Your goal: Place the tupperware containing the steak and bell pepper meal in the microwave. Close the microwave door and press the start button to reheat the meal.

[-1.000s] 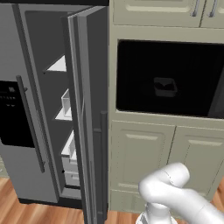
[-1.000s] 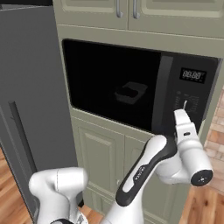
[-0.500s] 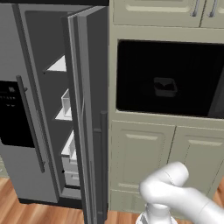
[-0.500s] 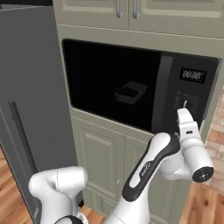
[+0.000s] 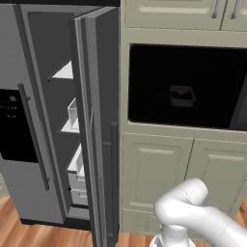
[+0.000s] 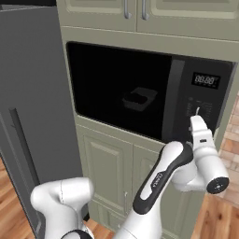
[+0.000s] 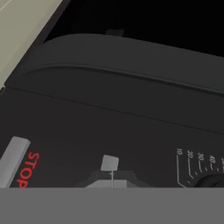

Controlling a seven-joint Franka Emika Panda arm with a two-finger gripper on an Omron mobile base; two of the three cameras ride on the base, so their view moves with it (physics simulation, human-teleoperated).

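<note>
The microwave point(image 5: 188, 87) is set into cream cabinetry, and its door point(image 6: 121, 93) lies flat against the front. Through the dark window the tupperware point(image 6: 138, 99) point(image 5: 182, 95) shows as a dim tub inside; its food is too dark to make out. My gripper point(image 6: 198, 112) is shut with nothing in it, and its tip is at the control panel point(image 6: 203, 100) below the display. In the hand view the joined fingertips point(image 7: 112, 178) sit just under a small grey button point(image 7: 109, 162), right of the STOP key point(image 7: 13, 159).
The tall grey fridge stands left of the microwave with its right door point(image 5: 99, 125) swung open toward me, showing shelves. Its left door point(image 5: 12, 125) carries a black dispenser. Cream cabinet doors point(image 5: 154, 178) lie below the microwave, above a wooden floor.
My hand has crept slightly to the right and closer to the control panel. The microwave door, the tub and the fridge door have not moved.
</note>
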